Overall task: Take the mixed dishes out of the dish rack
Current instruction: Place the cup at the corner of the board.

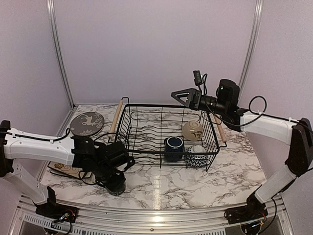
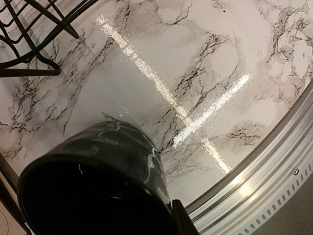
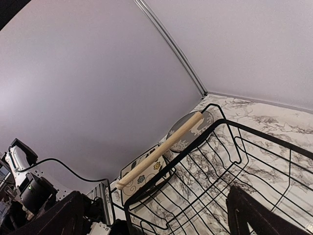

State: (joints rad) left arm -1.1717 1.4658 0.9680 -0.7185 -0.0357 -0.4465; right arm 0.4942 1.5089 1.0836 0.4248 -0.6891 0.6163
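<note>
Nearest, lower left: dark grey-green glazed mug, on white marble tabletop, at left end effector; clamped or loosened, cannot tell. Centre frame: right end effector, spread apart, over black wire dish rack. Could tip mug if withdrawn while touching rim.

The marble-veined tabletop is being bordered at six o'clock by an aluminium rail and backed at twelve o'clock by lavender walls.
</note>
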